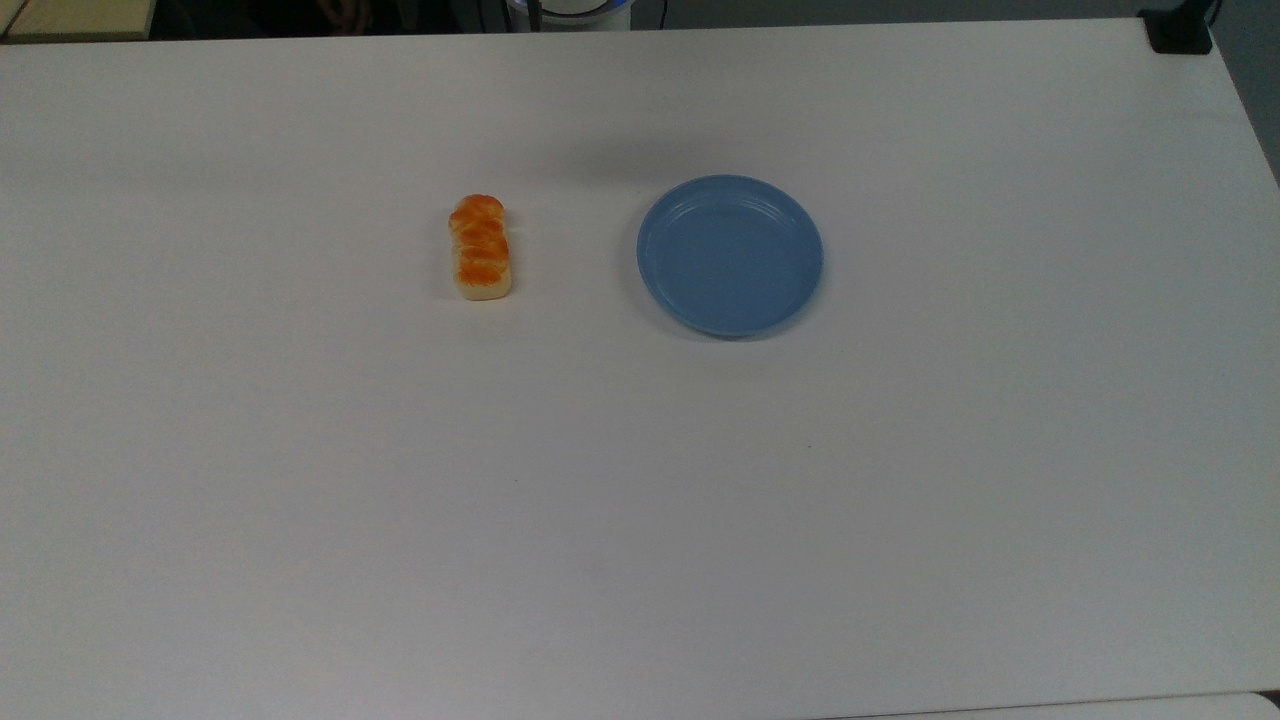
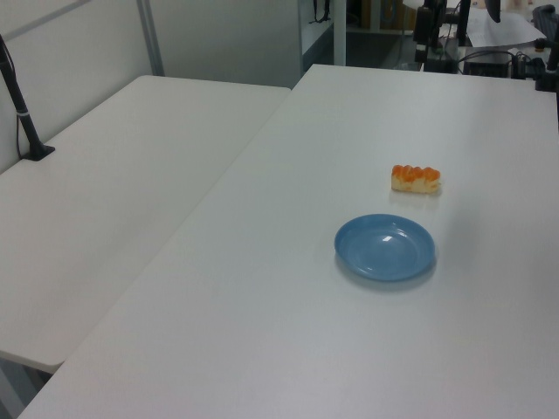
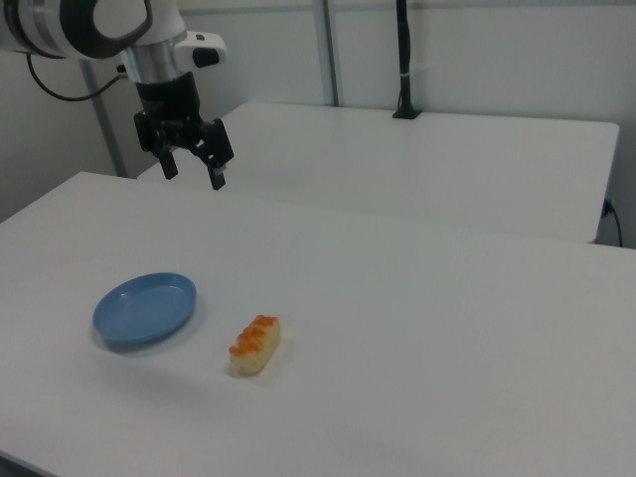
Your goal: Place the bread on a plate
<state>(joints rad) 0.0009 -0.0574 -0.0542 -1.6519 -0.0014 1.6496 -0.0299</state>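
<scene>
The bread (image 1: 481,248), a small oblong loaf with a glossy orange-brown top and pale sides, lies on the white table, to the left of the plate in the top view. The blue round plate (image 1: 730,255) sits with nothing on it. Both appear again in the left view, bread (image 2: 416,178) beyond the plate (image 2: 385,247), and in the right view, bread (image 3: 255,345) to the right of the plate (image 3: 145,308). My gripper (image 3: 193,171) hangs high above the table, well behind and above the plate in the right view, open with nothing between its fingers.
The white table (image 1: 640,500) spreads wide around both objects. A second white table (image 2: 113,201) adjoins it on the left view's left. A black post (image 3: 404,60) stands on the far table. Cables and equipment (image 2: 489,44) sit at the left view's top right.
</scene>
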